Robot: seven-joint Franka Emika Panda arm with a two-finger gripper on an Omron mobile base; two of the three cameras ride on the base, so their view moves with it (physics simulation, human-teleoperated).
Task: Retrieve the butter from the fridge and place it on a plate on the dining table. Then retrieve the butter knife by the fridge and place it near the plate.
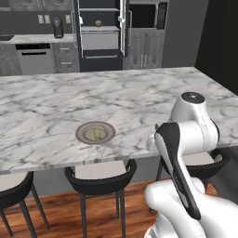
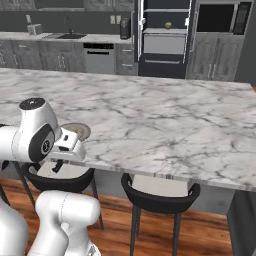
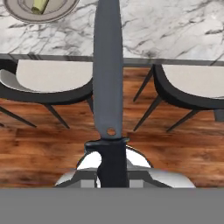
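Observation:
My gripper (image 3: 112,174) is shut on the dark handle of the butter knife (image 3: 107,65), whose long grey blade points away from the hand toward the dining table (image 3: 166,26). The hand hangs just off the table's near edge, above the stools. The plate (image 1: 95,132) lies on the marble near that edge, left of the arm, with the small pale-yellow butter (image 1: 97,134) on it. In the hand view the plate (image 3: 26,13) and butter (image 3: 39,5) sit at the top left, left of the blade. Across the room the fridge (image 1: 100,35) stands with its doors open.
Black round stools (image 3: 48,83) (image 3: 192,87) stand under the table edge on a wooden floor (image 3: 43,144). A small round ball (image 1: 98,23) sits on a fridge shelf. Grey cabinets, a dishwasher (image 1: 33,58) and a black coffee machine (image 1: 57,28) line the back wall.

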